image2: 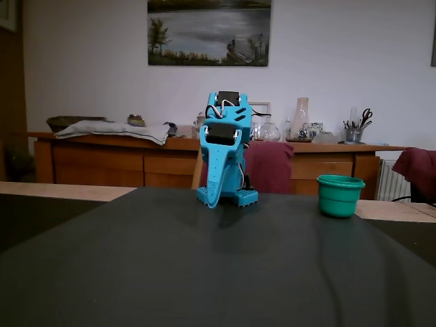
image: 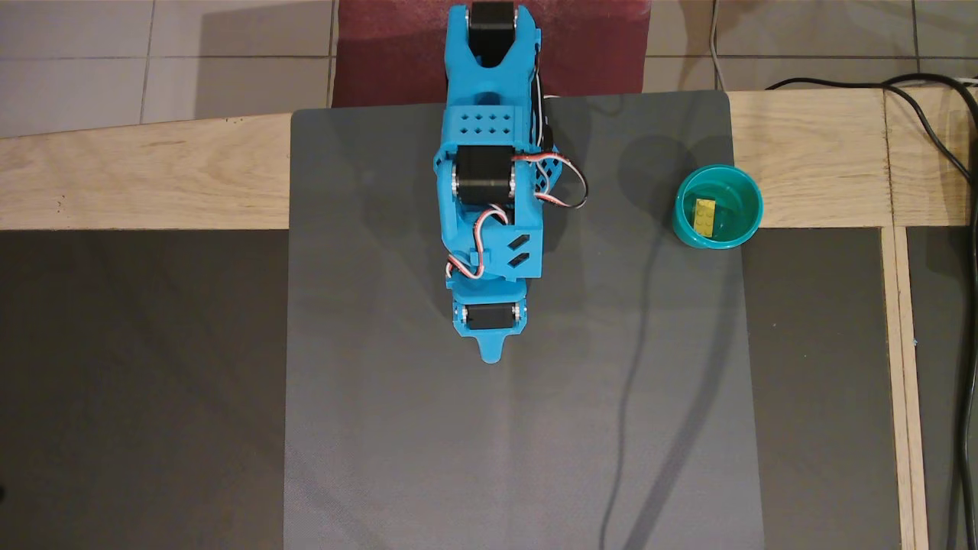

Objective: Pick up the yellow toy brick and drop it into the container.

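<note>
The yellow toy brick lies on the floor of the teal-green container, which stands at the right edge of the grey mat in the overhead view. From the fixed view only the container shows, and the brick is hidden inside it. My blue gripper points down over the middle of the mat, far left of the container, jaws together with nothing between them.
A grey mat covers the wooden table. Black cables run along the right side. A dark red chair back stands behind the arm's base.
</note>
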